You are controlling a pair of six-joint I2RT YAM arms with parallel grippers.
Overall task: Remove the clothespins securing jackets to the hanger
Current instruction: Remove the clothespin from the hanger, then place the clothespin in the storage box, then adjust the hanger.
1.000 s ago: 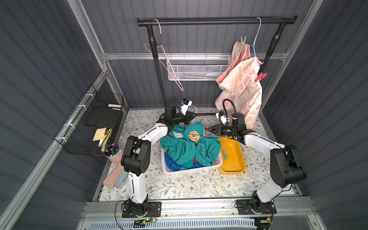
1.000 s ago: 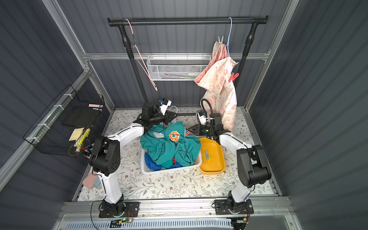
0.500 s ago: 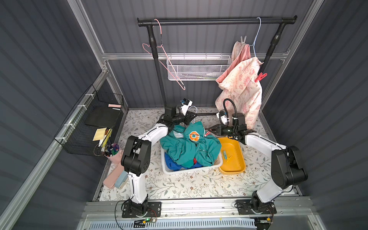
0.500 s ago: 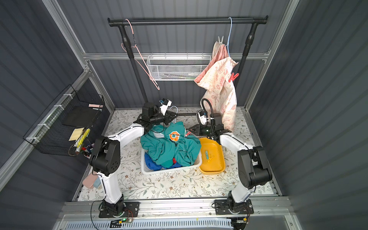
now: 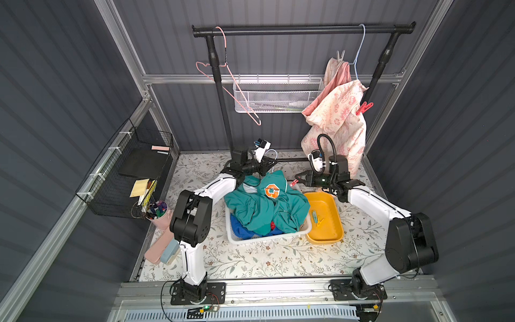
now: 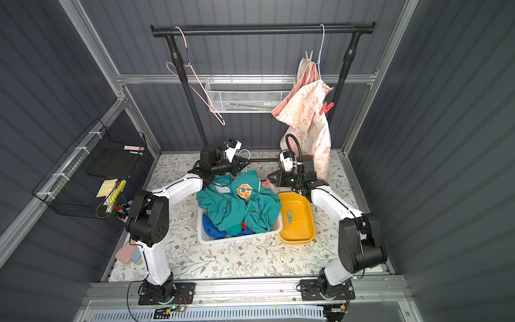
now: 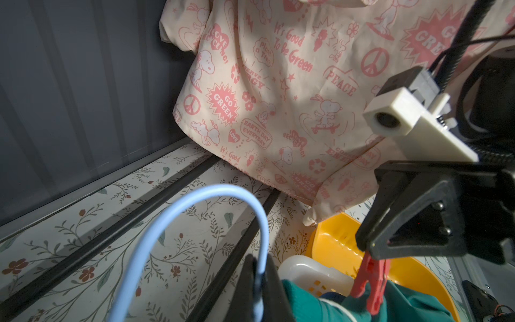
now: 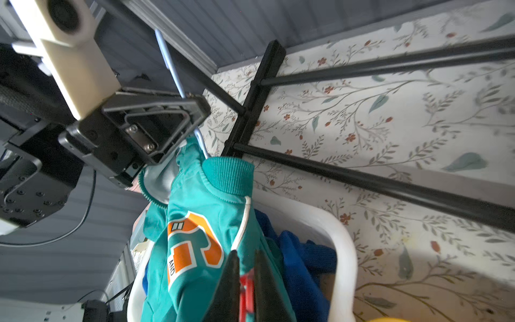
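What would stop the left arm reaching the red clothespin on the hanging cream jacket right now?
Probably not reachable yet: its fingers are shut on the teal jacket's blue hanger, and that clothespin sits high on the cream jacket's far edge.

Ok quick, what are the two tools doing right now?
Left tool: closed, holding the blue hanger.
Right tool: closed, holding a red clothespin.

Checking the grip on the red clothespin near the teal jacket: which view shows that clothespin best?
Left wrist view: the red clothespin shows nearly whole, pinched in the right pincer, its lower end clear of the teal jacket. The right wrist view shows only a red sliver between the fingers; both top views, a small red tip.
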